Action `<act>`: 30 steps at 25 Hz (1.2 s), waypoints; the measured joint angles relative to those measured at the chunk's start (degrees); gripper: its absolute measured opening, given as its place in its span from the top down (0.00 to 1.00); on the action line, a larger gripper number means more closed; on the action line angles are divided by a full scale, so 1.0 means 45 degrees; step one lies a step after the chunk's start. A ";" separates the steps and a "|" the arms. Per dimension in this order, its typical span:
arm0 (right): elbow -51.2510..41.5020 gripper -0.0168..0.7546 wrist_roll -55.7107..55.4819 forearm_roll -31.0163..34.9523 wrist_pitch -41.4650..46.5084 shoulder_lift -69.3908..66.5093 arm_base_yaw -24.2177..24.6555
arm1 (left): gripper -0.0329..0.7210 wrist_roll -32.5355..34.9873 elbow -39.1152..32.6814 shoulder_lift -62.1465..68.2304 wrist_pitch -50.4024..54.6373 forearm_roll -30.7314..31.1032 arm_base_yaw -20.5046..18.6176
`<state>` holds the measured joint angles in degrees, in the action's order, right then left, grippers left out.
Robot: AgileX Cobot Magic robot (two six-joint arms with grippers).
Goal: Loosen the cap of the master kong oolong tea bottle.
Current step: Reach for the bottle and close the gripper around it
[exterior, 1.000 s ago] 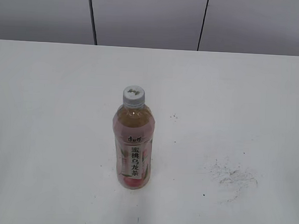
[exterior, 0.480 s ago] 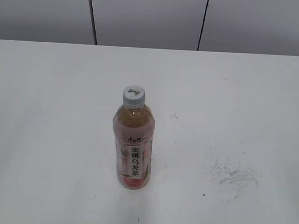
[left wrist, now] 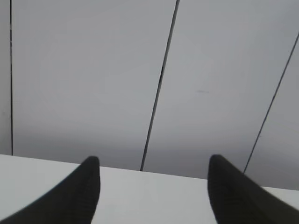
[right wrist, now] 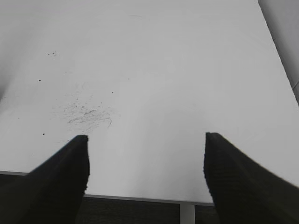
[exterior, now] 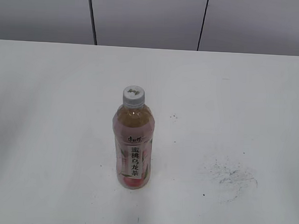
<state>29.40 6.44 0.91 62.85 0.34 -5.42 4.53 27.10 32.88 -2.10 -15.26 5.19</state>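
The master kong oolong tea bottle stands upright near the middle of the white worktop, closer to the near edge than the far one, its cap on. Bare surface lies open all round it; a dark scuff patch marks the near right corner. The left gripper hovers with fingers wide, facing the panelled wall. The right gripper hangs over the near right edge, fingers wide, both holding nothing.

The bottle label's white strip reads, seemingly, 蜜桃乌龙茶.
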 joint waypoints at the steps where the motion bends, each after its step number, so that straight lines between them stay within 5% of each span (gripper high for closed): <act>1: 0.0000 0.23 0.0000 0.0000 0.0000 0.0000 0.0000 | 0.38 0.0000 0.0000 0.0717 -0.0813 0.0025 0.0063; 9: 0.0000 0.23 0.0000 0.0000 0.0000 0.0000 0.0000 | 0.23 -0.0255 -0.0010 0.5891 -0.7288 0.2202 0.1551; 14: 0.0000 0.23 0.0000 0.0000 0.0000 0.0000 0.0000 | 0.19 -0.1612 -0.0010 0.9067 -1.0092 0.2700 0.1616; 20: 0.0000 0.23 0.0000 0.0000 0.0000 0.0000 0.0000 | 0.18 -0.4226 -0.0147 1.1382 -1.1331 0.5480 0.1616; 30: 0.0000 0.23 0.0000 0.0000 0.0000 0.0000 0.0000 | 0.18 -0.5295 -0.3562 1.1756 -1.4735 0.8268 0.1616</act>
<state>29.40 6.44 0.91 62.85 0.34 -5.42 -19.30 11.07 85.78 -68.41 21.95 12.46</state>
